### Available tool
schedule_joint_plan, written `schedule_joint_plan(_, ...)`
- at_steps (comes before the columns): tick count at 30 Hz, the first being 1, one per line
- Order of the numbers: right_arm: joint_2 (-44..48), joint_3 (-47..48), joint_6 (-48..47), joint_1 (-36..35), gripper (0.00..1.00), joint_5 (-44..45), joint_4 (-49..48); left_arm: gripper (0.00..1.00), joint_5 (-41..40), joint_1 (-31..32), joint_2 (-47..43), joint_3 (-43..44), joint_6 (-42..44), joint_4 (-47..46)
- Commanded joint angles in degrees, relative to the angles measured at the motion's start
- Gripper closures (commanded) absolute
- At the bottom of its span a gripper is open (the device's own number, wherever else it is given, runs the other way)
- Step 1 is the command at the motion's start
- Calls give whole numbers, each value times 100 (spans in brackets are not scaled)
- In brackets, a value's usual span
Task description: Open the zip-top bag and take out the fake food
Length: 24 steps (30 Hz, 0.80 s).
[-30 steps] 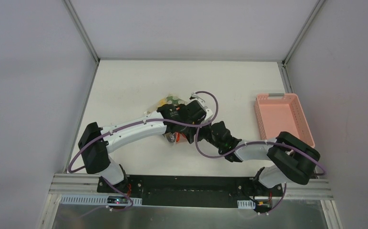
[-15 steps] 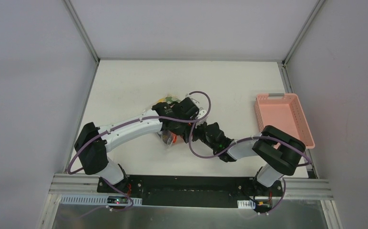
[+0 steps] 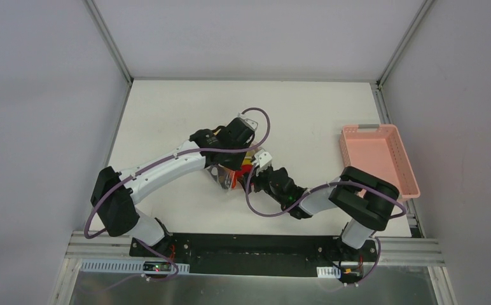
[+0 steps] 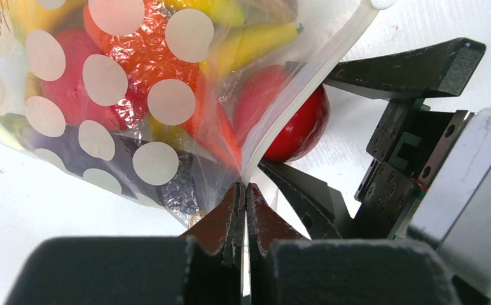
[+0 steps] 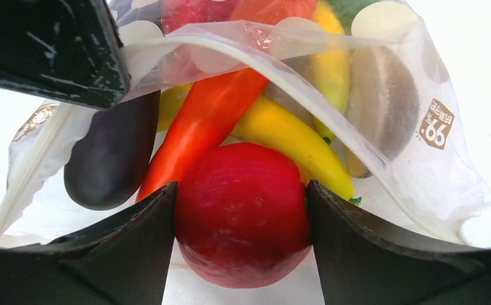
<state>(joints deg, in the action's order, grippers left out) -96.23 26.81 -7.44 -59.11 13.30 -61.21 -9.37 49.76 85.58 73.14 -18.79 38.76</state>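
Seen from above, the left arm (image 3: 166,166) and the right arm (image 3: 316,198) are meeting at the middle of the white table (image 3: 306,114). Their wrists are covering most of the zip-top bag (image 3: 226,179), which is lying on the table under them. A pink basket (image 3: 378,159) is standing well apart, on the right side.

In the left wrist view, the left gripper (image 4: 243,203) is pinching the edge of the bag just beside the white zip strip. Its jaws are pressing together with only the plastic between them. The fake food (image 4: 135,57) is showing through the dotted wall. The right gripper (image 4: 294,121) is reaching into the bag's mouth, and a red round fruit (image 4: 308,119) is sitting between its black fingers.

In the right wrist view, both fingers are touching the sides of the red fruit and gripping it at the open mouth of the bag. Behind it, inside the bag, an orange-red long piece (image 5: 208,117), a yellow banana (image 5: 287,136) and a dark eggplant (image 5: 110,162) are lying close together.
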Motion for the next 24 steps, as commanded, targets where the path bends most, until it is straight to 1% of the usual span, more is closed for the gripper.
schedule_joint_plan(1, -75, -30, -141, -57, 51, 103, 108, 100, 141, -39, -160, 205, 24, -63)
schedule_joint_plan(4, 212, 20, -72, -69, 66, 88, 484, 100, 125, -54, -125, 307, 149, 49)
schedule_joint_plan(8, 917, 249, 72, -69, 77, -30, 1423, 100, 120, -98, -99, 437, 341, 245)
schedule_joint_plan(11, 1615, 362, 275, -73, 77, -125, 2095, 100, 103, -151, -79, 557, 548, 411)
schedule_joint_plan(14, 2316, 564, 498, -68, 77, -192, 2976, 100, 106, -205, -44, 690, 701, 542)
schedule_joint_plan(18, 2964, 973, 820, -60, 78, -68, 4538, 100, 122, -229, 4, 790, 869, 579)
schedule_joint_plan(21, 3457, 1297, 1176, -51, 79, 497, 5636, 100, 132, -239, 25, 822, 937, 602)
schedule_joint_plan(24, 3874, 1704, 1430, -5, 80, 1420, 6920, 100, 155, -244, -80, 697, 1008, 482)
